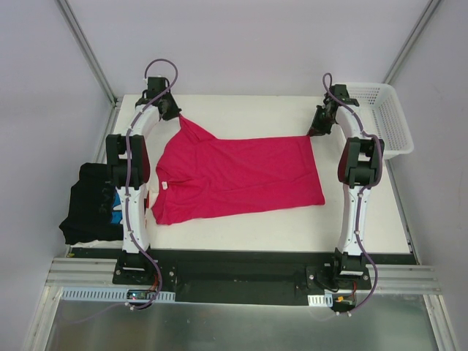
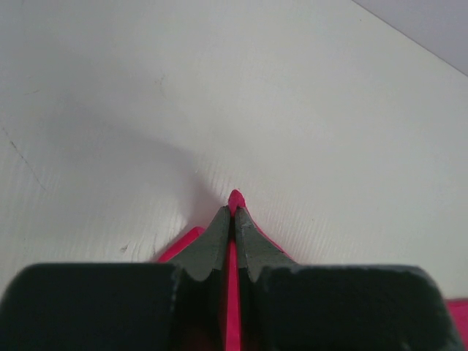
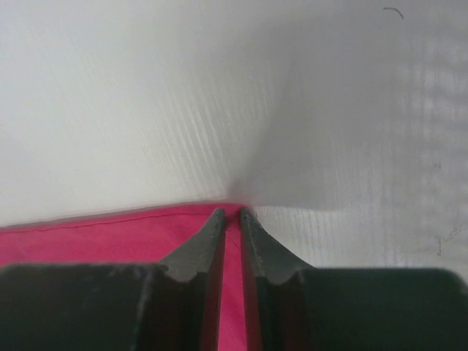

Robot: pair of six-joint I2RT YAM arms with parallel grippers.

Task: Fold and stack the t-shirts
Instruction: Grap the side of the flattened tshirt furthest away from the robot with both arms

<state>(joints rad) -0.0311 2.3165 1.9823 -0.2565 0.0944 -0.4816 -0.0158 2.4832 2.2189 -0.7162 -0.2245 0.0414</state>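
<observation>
Two t-shirts on view, one of them in my grip. Entries run from my bases outward, with clock directions read from the table's centre in the top view.

1. Table (image 1: 292, 227): white, and carries both shirts.
2. Black t-shirt (image 1: 91, 201): at 9 o'clock on the table's left edge, just beside my left arm. A patch of blue print shows. It lies as a dark lump, and I cannot tell whether it is folded. My arm covers its inner side.
3. Crimson-pink t-shirt (image 1: 241, 172): at centre, lying flat, with the collar toward 9 o'clock and the hem toward 3 o'clock. I can see a lengthwise fold in it.
4. Left gripper (image 1: 174, 113): at 11 o'clock. Its jaws are pinched to a slit on a peak of the crimson cloth, and a red tip pokes past the fingertips (image 2: 219, 227) in the wrist view.
5. Right gripper (image 1: 313, 133): at 1 o'clock. Its jaws are closed on the far hem corner, with crimson cloth running between them.
6. Basket (image 1: 391, 121): at 2 o'clock, a white lattice beyond the table's far right corner, apart from both shirts.

Progress, as I judge it: early. The crimson shirt is laid out and held at both far corners. Its folding is not yet done, and stacking is left.

Hidden or unclear:
- My own fingers hide how much cloth each pinch holds.
- The wrist views show little beyond bare table.
- I cannot make out any further shirts.
</observation>
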